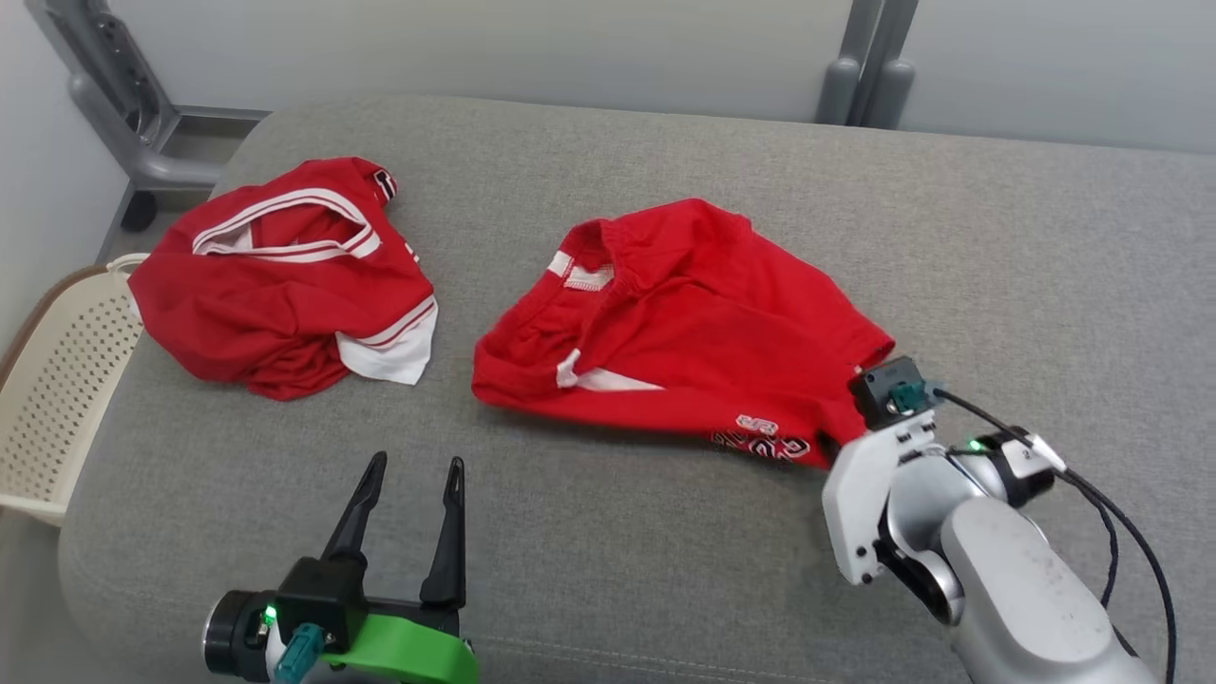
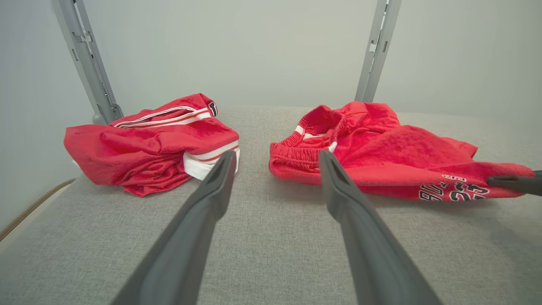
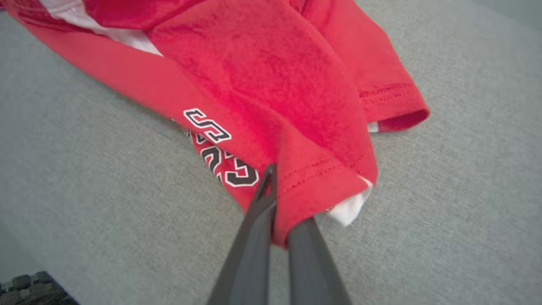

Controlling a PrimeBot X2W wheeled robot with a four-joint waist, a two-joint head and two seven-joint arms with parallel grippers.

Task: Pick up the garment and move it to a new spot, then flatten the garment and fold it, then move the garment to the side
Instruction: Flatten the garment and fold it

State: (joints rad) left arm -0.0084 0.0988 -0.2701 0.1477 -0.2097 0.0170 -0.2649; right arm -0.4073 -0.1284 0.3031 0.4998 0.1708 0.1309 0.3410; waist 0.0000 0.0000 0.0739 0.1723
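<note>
Head view: a grey padded surface [image 1: 665, 570] carries two red garments, well apart. The red shorts [image 1: 684, 323] lie crumpled at the centre-right of the surface, with the elastic waistband turned toward the left and one leg hem pointing toward the robot's right arm. A red jersey [image 1: 285, 285] with white striped trim sits bunched at the far left, near the surface edge. A cream perforated basket [image 1: 57, 399] stands beside that edge, lower than the surface.

Right gripper [image 3: 281, 220]: the fingers are pressed together, pinching the stitched corner of the leg hem. Red cloth bulges between the two fingers and a scrap of white lining shows just beside them. Black-and-white printed numerals [image 3: 230, 169] lie on the fabric just left of the pinch. Whether the pinched corner is raised clear of the surface cannot be told.

Left gripper [image 1: 418, 462]: the fingers are spread wide and hold nothing. It sits low over the near part of the surface, apart from both garments and pointing into the gap between them.

Grey metal posts [image 2: 377, 51] stand behind the surface against a pale wall.
</note>
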